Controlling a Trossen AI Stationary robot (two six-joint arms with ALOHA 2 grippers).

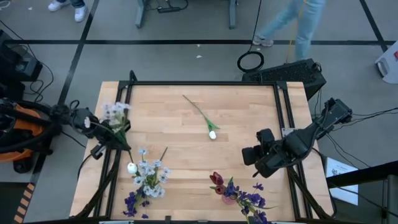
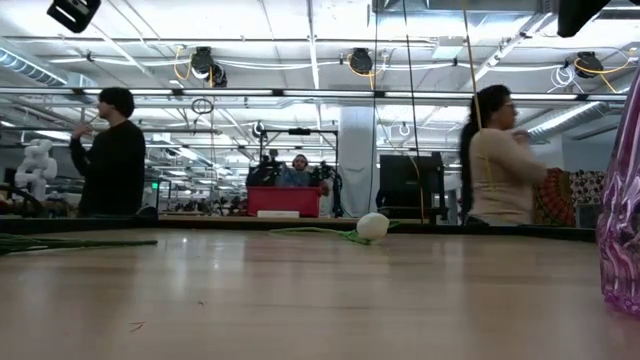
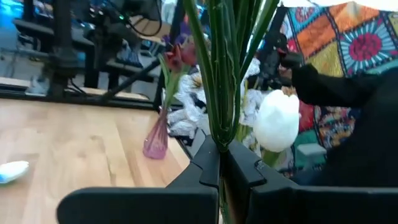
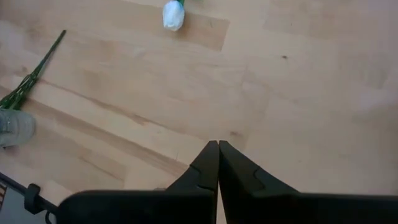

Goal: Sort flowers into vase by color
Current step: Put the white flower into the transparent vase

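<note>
Biggest risk here: the left hand (image 3: 219, 163) is clamped on a bunch of thin green stems (image 3: 225, 74), white tulip (image 3: 277, 119) standing just behind them, so they could easily slip or twist in that pinch, or catch on the blossoms already standing in the lower-left vase (image 1: 149, 177) on the way in. That hand sits at the left edge of the tabletop (image 1: 249, 118) in the high view, the vase just below and right of it. The right hand (image 4: 218, 155) is closed on nothing, hovering at the right side. One loose white tulip (image 1: 212, 133) lies mid-tabletop, well apart from both hands. The pink vase (image 1: 229, 194) is at bottom centre.
</note>
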